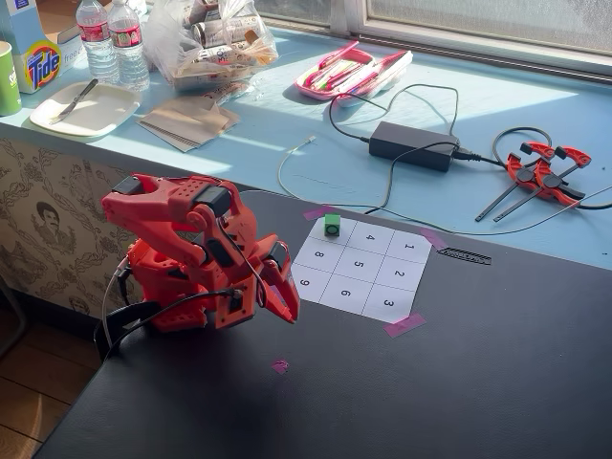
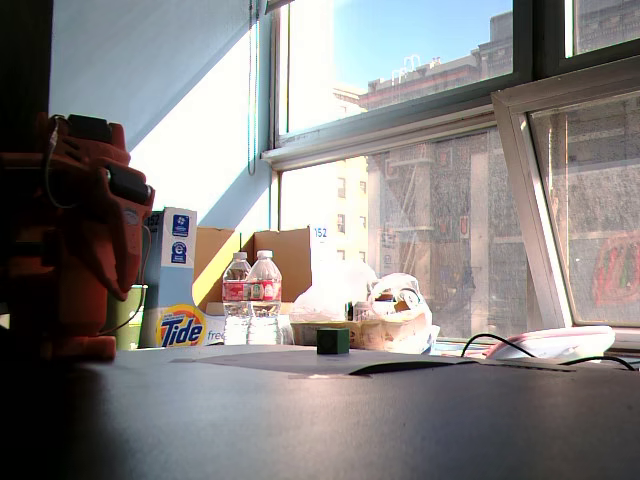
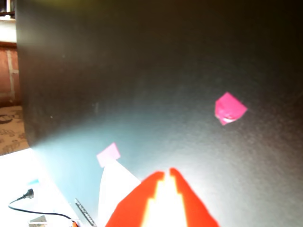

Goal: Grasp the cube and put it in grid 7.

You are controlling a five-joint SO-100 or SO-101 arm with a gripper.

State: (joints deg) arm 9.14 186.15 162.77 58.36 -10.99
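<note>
Lower left of a fixed view: the red arm sits folded on the dark worktop (image 1: 459, 382), its tool (image 1: 287, 311) pointing down, its two fingers drawn together and gripping nothing. Beyond, frame centre, the cube (image 1: 332, 225) rests on grid 7 (image 1: 334, 229), the paper sheet's (image 1: 368, 273) far-left corner square.

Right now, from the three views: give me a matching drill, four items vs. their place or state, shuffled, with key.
Column 1:
1. cube
2. hand
3. loose pink tape scrap
4. black power brick

Column 2:
A. on the blue ledge, cables attached
B. on the corner square above square 8 of the paper grid
C. folded low beside square 9, holding nothing
D. alone on the dark table, off the paper

Pairs: 1-B, 2-C, 3-D, 4-A
</note>
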